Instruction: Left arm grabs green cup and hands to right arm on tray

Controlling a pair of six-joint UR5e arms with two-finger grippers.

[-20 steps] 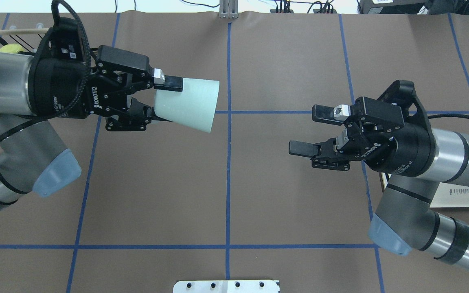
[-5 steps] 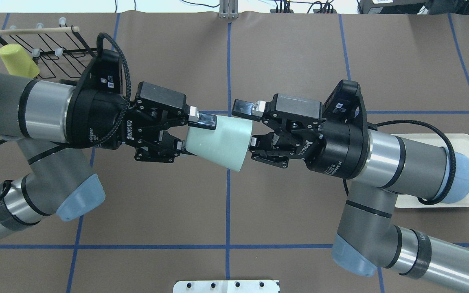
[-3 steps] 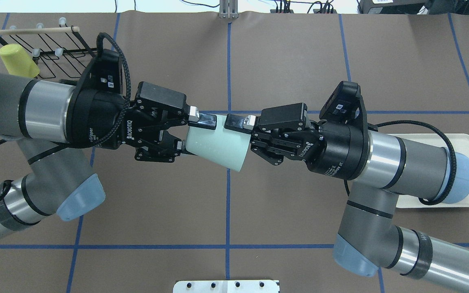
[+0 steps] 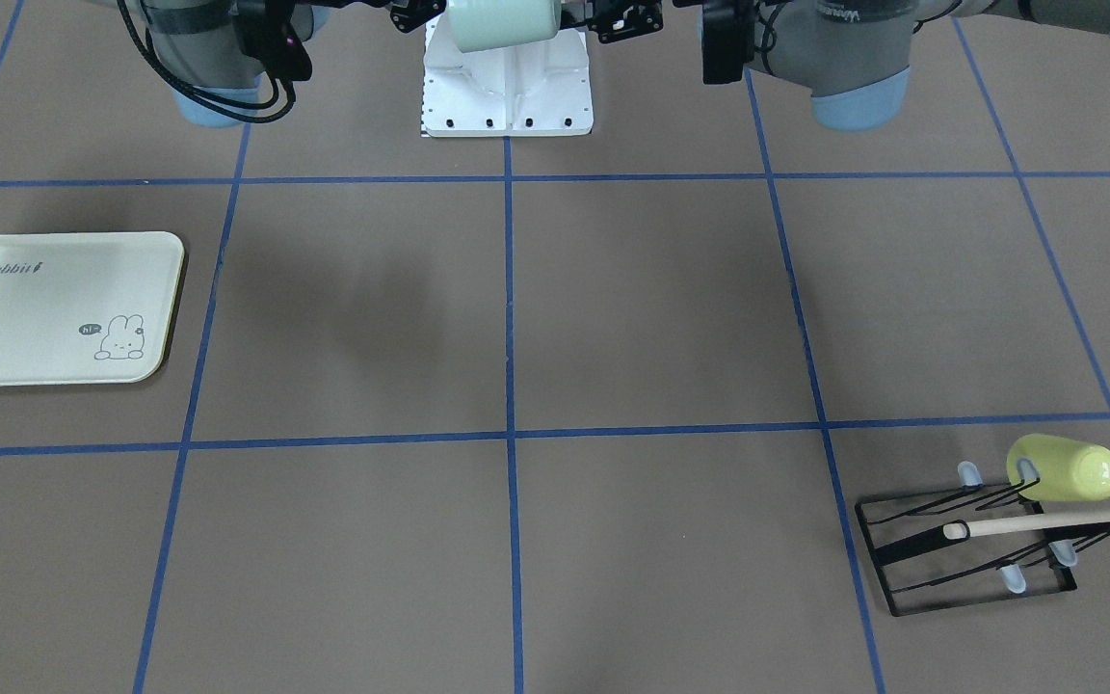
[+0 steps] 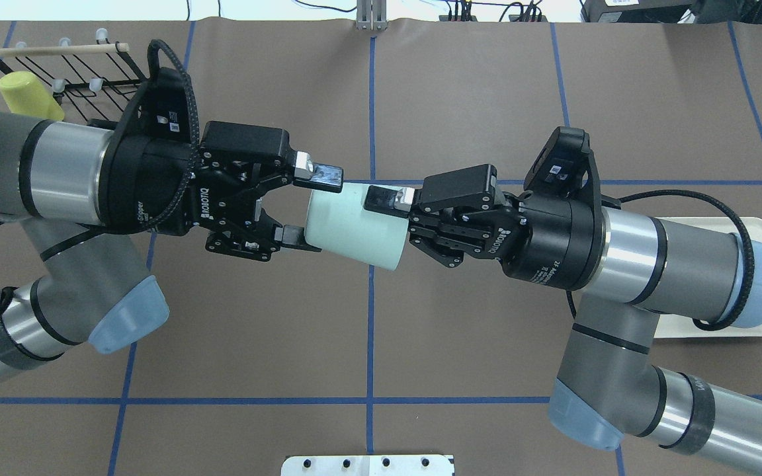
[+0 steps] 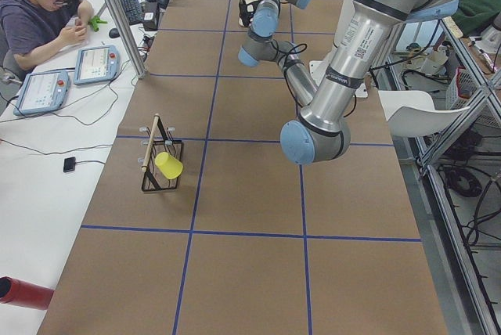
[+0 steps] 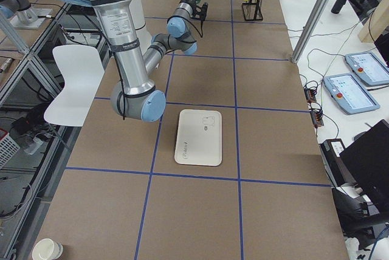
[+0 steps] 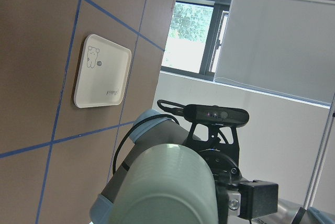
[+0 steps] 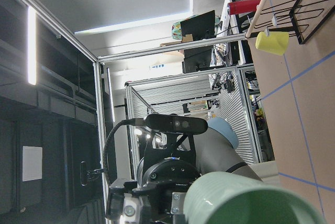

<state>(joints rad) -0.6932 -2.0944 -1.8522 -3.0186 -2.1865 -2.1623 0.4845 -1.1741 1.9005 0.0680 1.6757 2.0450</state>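
Clamping cup [image 5: 353, 225] mid-air with right fingers [image 5: 381, 198], left fingers [image 5: 319, 175] standing open beside it; tray [image 4: 25, 318], rack [image 4: 905, 547], yellow tumbler [image 4: 1066, 469] lying well apart.

tray [image 4: 35, 318]: "Rabbit" | left gripper [image 5: 311, 207]: "ROBOTIQ" | right gripper [image 5: 387, 215]: "ROBOTIQ"

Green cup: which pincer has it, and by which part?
Right pincer holds the green cup by its wide open rim; left pincer is open around the narrow base.
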